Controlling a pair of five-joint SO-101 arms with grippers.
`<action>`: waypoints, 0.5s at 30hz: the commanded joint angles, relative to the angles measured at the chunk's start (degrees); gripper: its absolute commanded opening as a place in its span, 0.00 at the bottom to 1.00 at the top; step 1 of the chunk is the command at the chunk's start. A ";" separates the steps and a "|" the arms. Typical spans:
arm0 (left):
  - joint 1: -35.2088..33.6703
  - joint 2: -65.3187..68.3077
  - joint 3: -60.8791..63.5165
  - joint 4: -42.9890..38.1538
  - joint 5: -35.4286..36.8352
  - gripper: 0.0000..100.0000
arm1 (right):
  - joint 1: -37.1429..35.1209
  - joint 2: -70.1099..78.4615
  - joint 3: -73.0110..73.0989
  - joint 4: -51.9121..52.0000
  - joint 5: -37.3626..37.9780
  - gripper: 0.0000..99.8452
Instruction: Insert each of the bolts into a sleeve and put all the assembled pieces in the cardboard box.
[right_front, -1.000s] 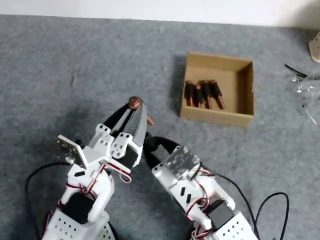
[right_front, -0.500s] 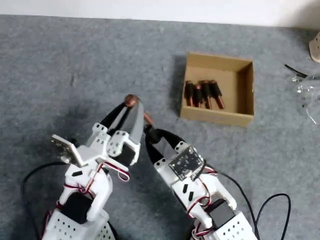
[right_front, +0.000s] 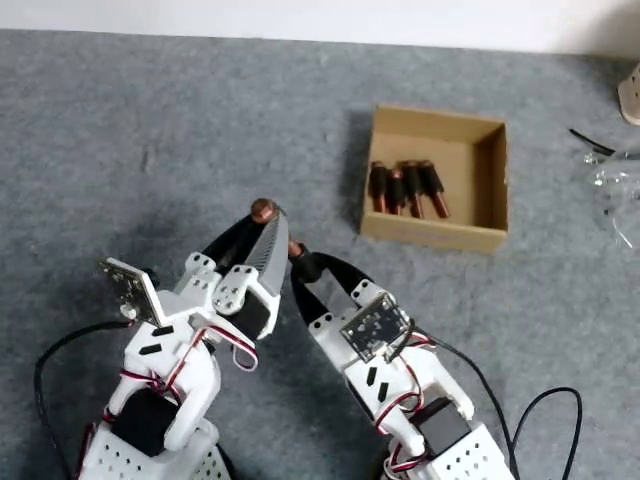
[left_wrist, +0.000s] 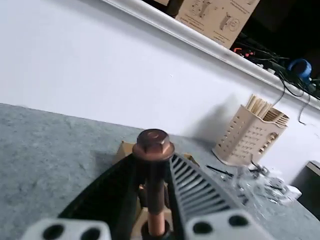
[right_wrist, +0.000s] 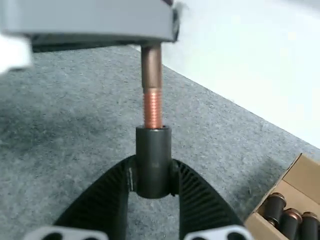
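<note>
- My left gripper (left_wrist: 152, 169) is closed on the bolt (left_wrist: 153, 145).
- My right gripper (right_wrist: 152, 174) is closed on the sleeve (right_wrist: 153, 144).
- Threaded tip meets the sleeve mouth, axes collinear.

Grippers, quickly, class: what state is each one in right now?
Left gripper: closed on the bolt.
Right gripper: closed on the sleeve.

Soft, even light from above brightens the grey worktop (right_front: 120, 110), leaving faint shadows beside the cardboard box (right_front: 430, 235) and around the left arm (right_front: 170, 370) and right arm (right_front: 400, 390), while the white wall (left_wrist: 75, 65) behind is brightly lit.
</note>
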 joint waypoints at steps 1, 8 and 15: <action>5.76 0.31 0.48 -0.18 -0.44 0.01 | 0.75 -0.04 6.73 -2.07 0.44 0.01; 4.88 0.04 5.14 0.26 -2.64 0.01 | 1.27 -0.13 6.81 -1.89 0.53 0.01; 3.30 0.13 8.48 -0.09 -2.64 0.01 | 2.24 -0.57 6.73 -1.89 0.62 0.01</action>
